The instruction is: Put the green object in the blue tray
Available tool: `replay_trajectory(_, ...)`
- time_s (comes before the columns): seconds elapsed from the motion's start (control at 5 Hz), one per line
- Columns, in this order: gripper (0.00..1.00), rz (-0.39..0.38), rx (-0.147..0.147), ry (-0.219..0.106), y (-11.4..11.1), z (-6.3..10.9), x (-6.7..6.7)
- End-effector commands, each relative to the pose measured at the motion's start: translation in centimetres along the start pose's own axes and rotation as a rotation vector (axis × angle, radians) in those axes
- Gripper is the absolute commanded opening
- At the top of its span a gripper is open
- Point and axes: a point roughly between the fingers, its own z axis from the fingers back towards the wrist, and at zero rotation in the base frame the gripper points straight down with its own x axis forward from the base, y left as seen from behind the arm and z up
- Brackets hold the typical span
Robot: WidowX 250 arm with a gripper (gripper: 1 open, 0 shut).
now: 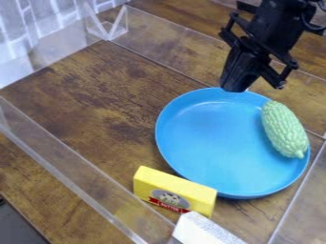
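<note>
Camera view from above and to one side shows a dark wooden tabletop (pixel 102 91) fenced by clear plastic walls (pixel 57 162). On it sits the blue tray (pixel 216 143), a round shallow plate with a raised rim. The green object (pixel 284 129), a pale, bumpy oval, lies inside the tray along its right-hand rim, long axis running roughly toward and away from the viewer. The black gripper (pixel 239 86) hangs over the tray's far edge, pointing steeply down, apart from the green object and holding nothing. Its fingers look pressed together, though the dark metal makes the tips hard to separate. Just in front of the tray's near-left rim lies a yellow rectangular block (pixel 174 190) with a small printed picture on its side.
</note>
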Motion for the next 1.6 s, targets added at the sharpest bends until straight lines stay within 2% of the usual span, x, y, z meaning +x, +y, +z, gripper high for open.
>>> replay_trajectory(0.0, 0.00, 0.044, 0.013, -0.085, 0.7, 3.2, -0.3)
replay_trajectory(0.4, 0.00, 0.043, 0.030, -0.100, 1.2, 3.3, 0.7)
replay_trajectory(0.6, 0.00, 0.079, 0.016, -0.111, 1.8, 3.6, 1.9)
replay_trajectory(0.8, 0.00, 0.079, 0.005, -0.125, 2.1, 3.0, 2.2)
replay_trajectory(1.0, 1.00, 0.077, -0.005, -0.135, 2.5, 2.2, 2.4)
replay_trajectory(1.2, 0.00, 0.099, -0.015, -0.142, 2.1, 1.8, 3.0)
replay_trajectory(1.4, 1.00, 0.095, -0.020, -0.151, 1.5, 1.6, 3.6)
